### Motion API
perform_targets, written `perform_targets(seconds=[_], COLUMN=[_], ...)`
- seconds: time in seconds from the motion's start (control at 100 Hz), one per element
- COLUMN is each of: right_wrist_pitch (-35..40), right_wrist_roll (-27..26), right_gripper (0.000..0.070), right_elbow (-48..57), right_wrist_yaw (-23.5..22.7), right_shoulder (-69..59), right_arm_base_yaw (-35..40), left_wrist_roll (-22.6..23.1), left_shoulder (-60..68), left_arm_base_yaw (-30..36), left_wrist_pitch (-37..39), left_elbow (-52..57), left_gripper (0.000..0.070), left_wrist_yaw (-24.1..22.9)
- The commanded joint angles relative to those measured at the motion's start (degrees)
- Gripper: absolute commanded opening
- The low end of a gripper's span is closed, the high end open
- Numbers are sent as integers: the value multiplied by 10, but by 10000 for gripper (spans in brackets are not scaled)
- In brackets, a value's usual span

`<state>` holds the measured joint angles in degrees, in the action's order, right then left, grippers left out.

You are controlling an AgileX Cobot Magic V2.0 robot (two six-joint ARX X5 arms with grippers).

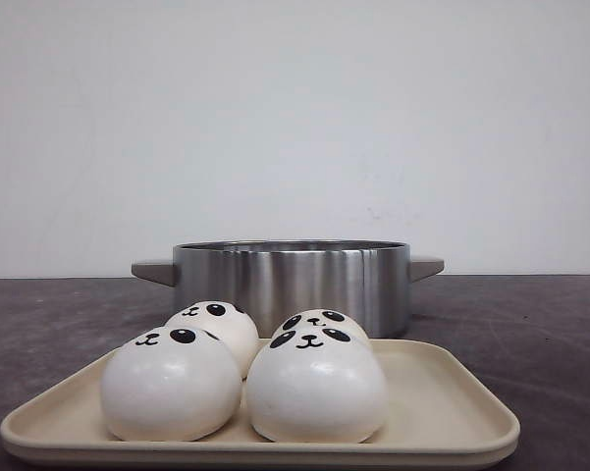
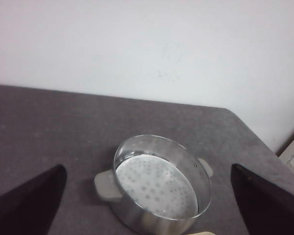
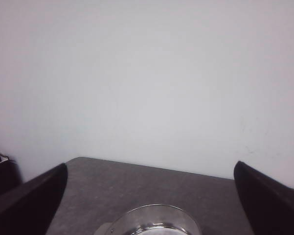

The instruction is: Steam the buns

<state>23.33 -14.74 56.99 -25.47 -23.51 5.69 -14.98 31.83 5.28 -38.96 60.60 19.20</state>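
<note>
Four buns [image 1: 314,388] sitting on tray [image 1: 452,412], steamer pot [image 1: 293,280] just behind on desk [image 1: 530,324]. Both arms' jaws hanging spread wide, gripping nothing

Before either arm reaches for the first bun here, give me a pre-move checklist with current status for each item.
1. Four buns on the tray: ok.
2. Steamer pot uncovered: ok.
3. Perforated insert bare, nothing in it: ok.
4. Left tool open, holding nothing: ok.
5. Right tool open, holding nothing: ok.
6. Pot directly behind the tray: ok; within reach: cannot tell.
</note>
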Motion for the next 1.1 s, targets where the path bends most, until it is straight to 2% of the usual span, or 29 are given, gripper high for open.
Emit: perform_targets(seconds=[0.0,0.11,0.24,0.42,0.51,0.58,0.69,0.88,0.95,1.02,1.09], right_wrist_pitch=[-5,-10,-14,-5,5,19,66,131,153,180,217], right_wrist_roll=[-24,-56,-72,-88,-88,-89,-79,-71,-73,-82,-96], right_gripper=[700,700,700,700,700,700,700,700,700,700,658], right_elbow=[16,25,41,68,82,92,110,117,121,131,151], right_wrist_yaw=[0,0,-2,-36,-36,-25,40,241,302,333,327], right_shoulder=[-3,-6,-30,-96,-130,-156,-199,-282,-317,-357,-405], right_arm_base_yaw=[2,2,2,7,31,65,150,358,422,461,474], left_wrist_roll=[4,14,60,103,126,126,126,125,124,124,124], left_shoulder=[3,3,10,33,42,48,55,56,55,55,55], left_arm_base_yaw=[0,0,5,44,71,89,107,127,136,146,156], left_wrist_pitch=[2,-7,-10,-10,-9,-9,-11,-12,-12,-12,-12], left_elbow=[10,10,10,10,10,10,9,10,10,10,10], left_gripper=[700,700,700,700,700,700,700,700,700,700,700], left_wrist_yaw=[5,15,14,14,10,3,-6,-13,-13,-14,-14])
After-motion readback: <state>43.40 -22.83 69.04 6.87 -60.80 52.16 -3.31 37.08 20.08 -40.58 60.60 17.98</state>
